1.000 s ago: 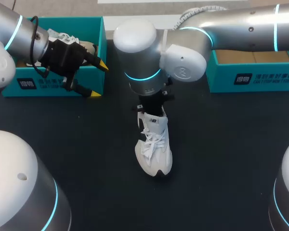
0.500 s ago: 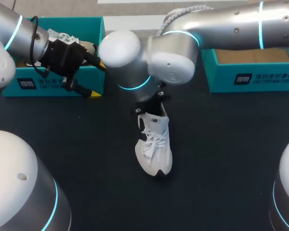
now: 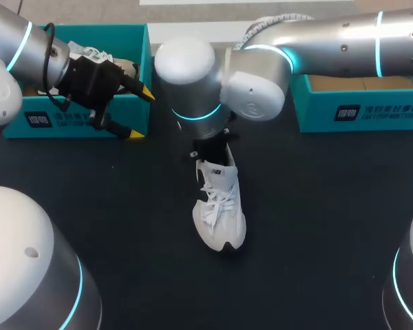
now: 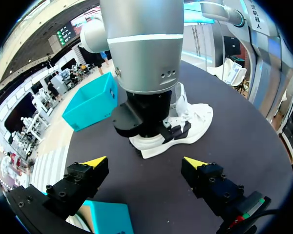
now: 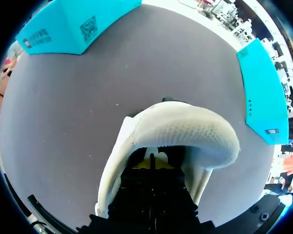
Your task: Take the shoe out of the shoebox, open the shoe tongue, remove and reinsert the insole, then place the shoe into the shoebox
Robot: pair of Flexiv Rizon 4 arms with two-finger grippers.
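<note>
A white shoe [image 3: 220, 206] stands on the black table [image 3: 316, 227], toe toward the near edge. My right gripper [image 3: 210, 148] is at its heel. In the right wrist view the right gripper [image 5: 154, 163] is shut, its tips down inside the heel opening, with the padded white collar [image 5: 185, 129] arching ahead of them. I cannot tell whether the insole is pinched. My left gripper [image 3: 139, 113] hangs open by the left teal shoebox [image 3: 76, 125]. In the left wrist view the left gripper [image 4: 145, 163] is empty, with the shoe [image 4: 188, 124] ahead of it.
The left shoebox holds another white shoe [image 3: 89, 51]. A second teal box [image 3: 361, 110] sits at the back right, seen as the teal box [image 4: 93, 100] from the left wrist. My right arm's wrist [image 4: 141, 63] towers over the shoe's heel.
My right arm's wrist has swung left and then partly back above the heel. The shoe has hardly shifted. The left arm has not moved.
</note>
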